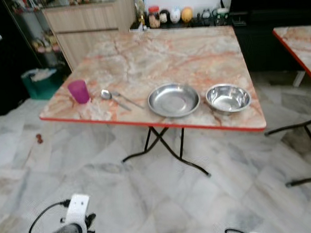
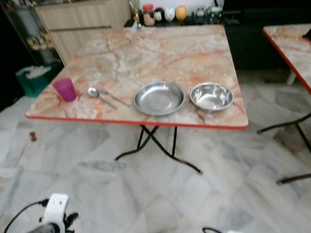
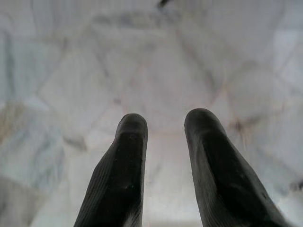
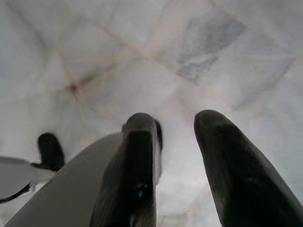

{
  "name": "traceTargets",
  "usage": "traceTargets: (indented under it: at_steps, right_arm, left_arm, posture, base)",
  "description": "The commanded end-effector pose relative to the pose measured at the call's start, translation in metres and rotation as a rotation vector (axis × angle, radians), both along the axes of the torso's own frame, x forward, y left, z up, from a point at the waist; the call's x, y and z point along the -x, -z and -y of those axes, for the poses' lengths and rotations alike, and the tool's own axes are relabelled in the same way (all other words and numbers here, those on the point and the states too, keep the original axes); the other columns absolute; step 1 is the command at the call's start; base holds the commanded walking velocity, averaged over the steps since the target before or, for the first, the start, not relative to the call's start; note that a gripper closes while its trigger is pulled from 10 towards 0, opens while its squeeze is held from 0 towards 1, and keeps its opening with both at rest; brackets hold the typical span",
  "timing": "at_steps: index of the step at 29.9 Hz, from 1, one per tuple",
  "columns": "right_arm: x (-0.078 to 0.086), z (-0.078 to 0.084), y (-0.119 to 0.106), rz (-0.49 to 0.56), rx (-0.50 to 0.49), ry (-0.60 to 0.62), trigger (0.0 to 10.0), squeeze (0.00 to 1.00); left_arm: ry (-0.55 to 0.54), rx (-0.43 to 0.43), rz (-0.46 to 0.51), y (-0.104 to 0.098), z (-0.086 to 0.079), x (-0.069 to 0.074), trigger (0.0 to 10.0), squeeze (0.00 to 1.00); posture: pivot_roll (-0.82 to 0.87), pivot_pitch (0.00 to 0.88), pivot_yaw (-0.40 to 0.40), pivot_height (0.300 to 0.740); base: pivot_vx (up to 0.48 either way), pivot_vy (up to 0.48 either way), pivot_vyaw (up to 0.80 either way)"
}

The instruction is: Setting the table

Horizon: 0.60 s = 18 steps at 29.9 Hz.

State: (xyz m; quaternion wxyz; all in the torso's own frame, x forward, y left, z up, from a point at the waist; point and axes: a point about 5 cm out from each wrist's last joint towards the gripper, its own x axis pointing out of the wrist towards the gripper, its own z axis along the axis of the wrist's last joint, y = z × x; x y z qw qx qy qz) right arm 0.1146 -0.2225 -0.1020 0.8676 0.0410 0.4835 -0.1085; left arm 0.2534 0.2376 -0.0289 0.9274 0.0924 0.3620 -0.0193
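Note:
A marble-patterned folding table (image 1: 157,53) with a red edge stands ahead of me. Along its near edge, from left to right, sit a pink cup (image 1: 79,91), a metal spoon (image 1: 113,97), a shallow steel plate (image 1: 173,100) and a steel bowl (image 1: 228,98). My left gripper (image 3: 163,123) hangs low over the marble floor, open with nothing between its fingers. My right gripper (image 4: 177,123) also hangs over the floor, open and holding nothing. Both are well short of the table.
A second table (image 1: 301,44) of the same kind stands at the right, its black legs (image 1: 304,134) reaching out over the floor. Behind are a wooden cabinet (image 1: 86,25), a green bin (image 1: 40,83) and a low shelf of jars (image 1: 170,15).

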Motion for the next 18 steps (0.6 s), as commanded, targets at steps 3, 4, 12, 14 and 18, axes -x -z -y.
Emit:
traceTargets:
  at_steps: [3,4,12,14,18]
  right_arm:
    - [-0.032,0.025,-0.019,0.164,0.022,0.093,10.0,0.0]
    - [-0.033,0.023,-0.019,0.167,0.019,0.092,10.0,0.0]
    - [-0.03,0.018,-0.015,0.138,-0.002,0.118,10.0,0.0]
    - [-0.023,0.021,-0.013,0.111,-0.002,0.134,10.0,0.0]
    - [-0.017,0.026,-0.012,0.085,0.004,0.153,10.0,0.0]
  left_arm:
    - [0.019,0.019,0.03,-0.001,0.014,-0.005,10.0,0.0]
    - [0.016,0.021,0.031,0.0,0.015,-0.005,10.0,0.0]
    - [-0.017,0.02,0.166,-0.012,0.016,-0.015,10.0,0.0]
    - [-0.042,-0.018,0.29,-0.026,0.01,-0.023,10.0,0.0]
    - [-0.067,-0.038,0.454,-0.044,0.004,-0.028,10.0,0.0]
  posture:
    - [-0.03,0.0,0.029,0.715]
    - [-0.03,0.0,0.029,0.715]
    - [0.0,0.0,0.017,0.715]
    - [0.02,0.0,0.006,0.715]
    - [0.04,0.0,-0.005,0.715]
  base:
    - [0.0,0.0,0.0]
    - [0.0,0.0,0.0]
    - [0.0,0.0,0.0]
    - [0.0,0.0,0.0]
    - [0.0,0.0,0.0]
